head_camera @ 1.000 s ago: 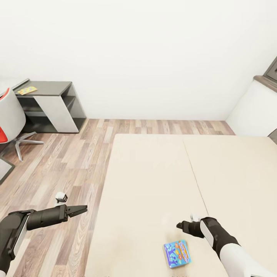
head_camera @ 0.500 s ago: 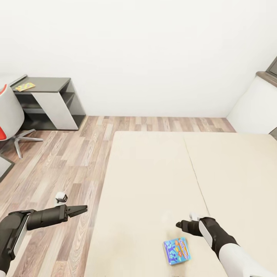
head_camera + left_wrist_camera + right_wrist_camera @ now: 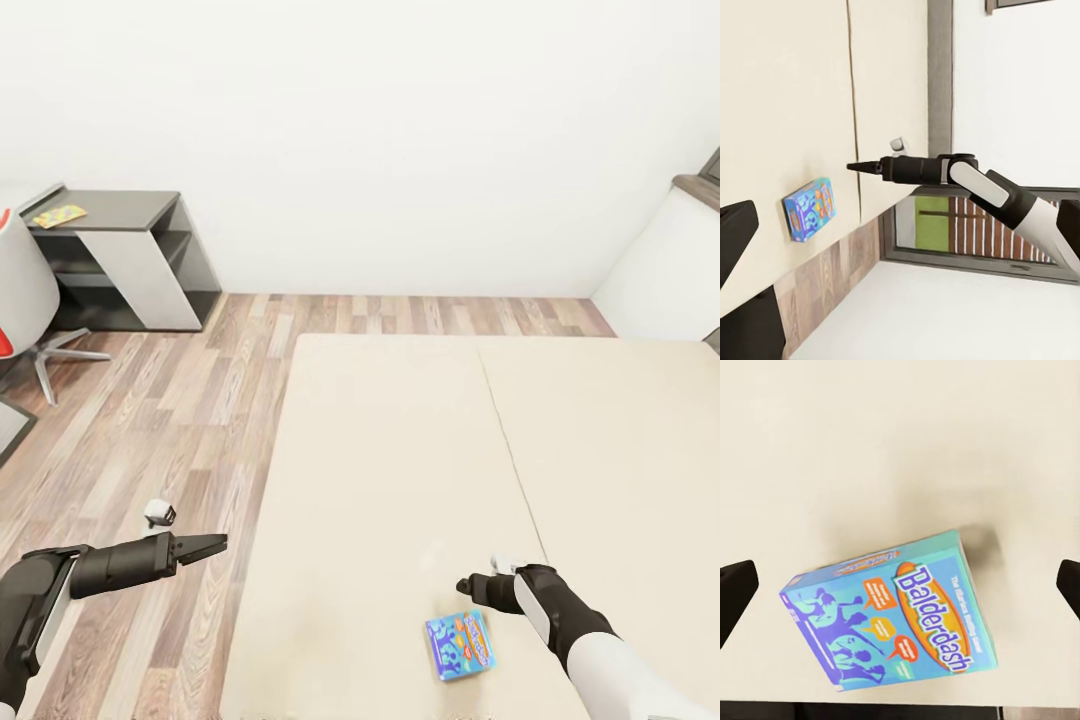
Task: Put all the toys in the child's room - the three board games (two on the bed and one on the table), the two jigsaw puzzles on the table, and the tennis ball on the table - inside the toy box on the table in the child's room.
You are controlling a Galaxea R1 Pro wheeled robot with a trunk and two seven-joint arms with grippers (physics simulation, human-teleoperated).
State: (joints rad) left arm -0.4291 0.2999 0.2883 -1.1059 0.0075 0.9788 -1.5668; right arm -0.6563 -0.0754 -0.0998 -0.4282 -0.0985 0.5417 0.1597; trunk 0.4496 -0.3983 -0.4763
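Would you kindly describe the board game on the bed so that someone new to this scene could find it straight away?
Start at the long beige bed and follow its left mattress section to the edge nearest the robot. There the board game lies flat, just below the right gripper. It is a thin light blue box with an orange oval "Balderdash" logo and dark blue figures, the one colourful thing on the plain mattress.

The one word I can read is "Balderdash", in white-edged blue letters inside the orange oval logo on the lid of the light blue board game (image 3: 889,619), which lies flat on the beige bed (image 3: 900,450). A line of small print runs along the oval's edge, and the little orange bubbles beside the dark blue figures carry text too, all too small to read.
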